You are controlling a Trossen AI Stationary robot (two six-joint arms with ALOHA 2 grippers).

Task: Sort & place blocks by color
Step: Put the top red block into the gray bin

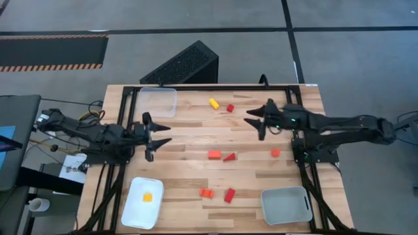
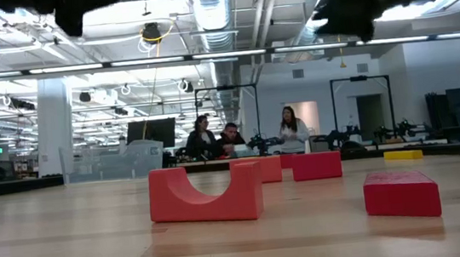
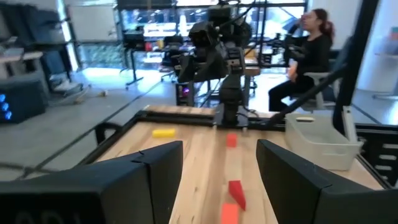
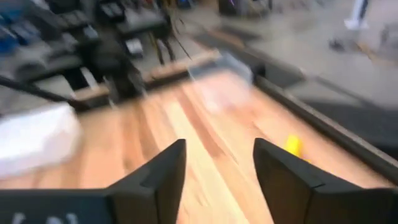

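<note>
Over the wooden bench (image 1: 196, 140), our left gripper (image 1: 159, 136) and right gripper (image 1: 253, 119) hover wide and empty; we should descend squarely over the yellow bar (image 1: 213, 103) lying near the red cube (image 1: 230, 108).

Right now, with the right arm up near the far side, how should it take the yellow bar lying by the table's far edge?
Come straight down on the yellow bar with the open right gripper, fingers across its short width at mid-length. It lies flat and slanted, so turn the wrist to match. The red block sits close beside one end; gripping the middle probably keeps clear of it.
</note>
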